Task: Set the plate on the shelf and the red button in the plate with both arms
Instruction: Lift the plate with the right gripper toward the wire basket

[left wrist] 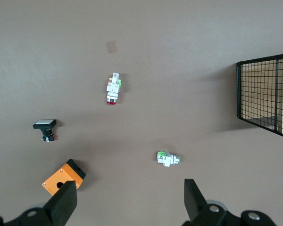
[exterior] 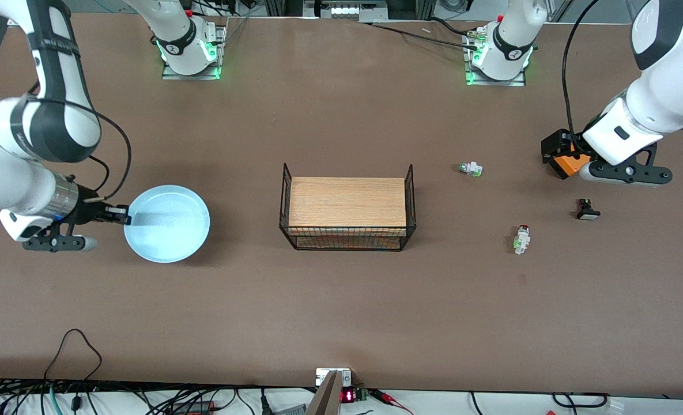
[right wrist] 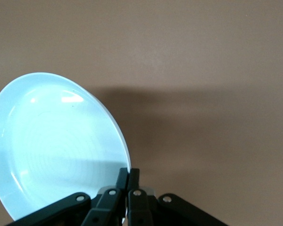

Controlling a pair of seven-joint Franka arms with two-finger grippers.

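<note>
front view - round pale-blue plate, smooth - tiny red-capped white button

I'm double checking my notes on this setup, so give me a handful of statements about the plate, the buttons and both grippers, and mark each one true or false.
1. The right gripper is shut on the rim of the plate. True.
2. The left gripper holds the red button. False: its fingers are open and empty, and the button lies on the table.
3. The wire basket holds the plate. False: the plate is toward the right arm's end of the table, apart from the basket.
4. The red button lies nearer the front camera than the green-capped button. True.
5. The black part with a white cap lies on the table. True.
</note>
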